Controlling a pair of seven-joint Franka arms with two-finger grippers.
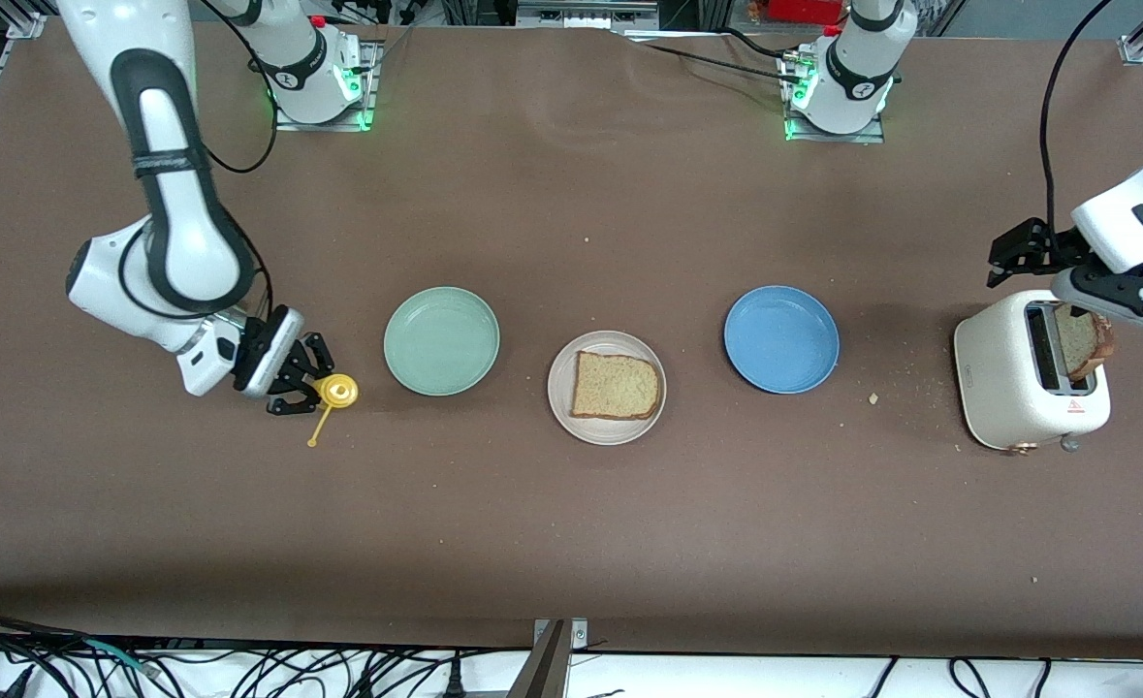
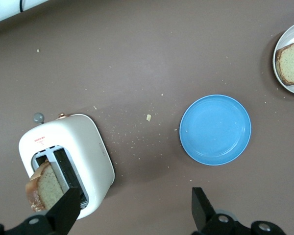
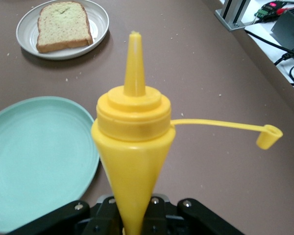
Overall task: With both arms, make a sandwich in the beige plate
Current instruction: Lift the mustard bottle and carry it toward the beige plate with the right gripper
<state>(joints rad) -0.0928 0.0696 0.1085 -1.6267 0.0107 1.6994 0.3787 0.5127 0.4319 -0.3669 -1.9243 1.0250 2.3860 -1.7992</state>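
Bread slice point(image 1: 616, 386) lies flat in the beige plate point(image 1: 561, 402) at table point(image 1: 571, 543) centre, between mint plate point(image 1: 441, 340) and blue plate point(image 1: 781, 338); brown surface, crumbs near toaster point(image 1: 1007, 388). Right gripper point(image 1: 301, 380), well apart at its own end, clenches an upright yellow squeeze bottle point(image 3: 133, 147). Left gripper point(image 2: 132, 205) spread wide above the toaster.

Open brown tabletop point(image 1: 571, 543) across lower frame, likewise upper centre. Mid-frame row blocks passage: round mint-green plate point(image 1: 441, 340), round beige plate point(image 1: 607, 387) bearing brown bread slice point(image 1: 616, 386), round blue plate point(image 1: 781, 338). White toaster point(image 1: 1027, 383) at right edge.
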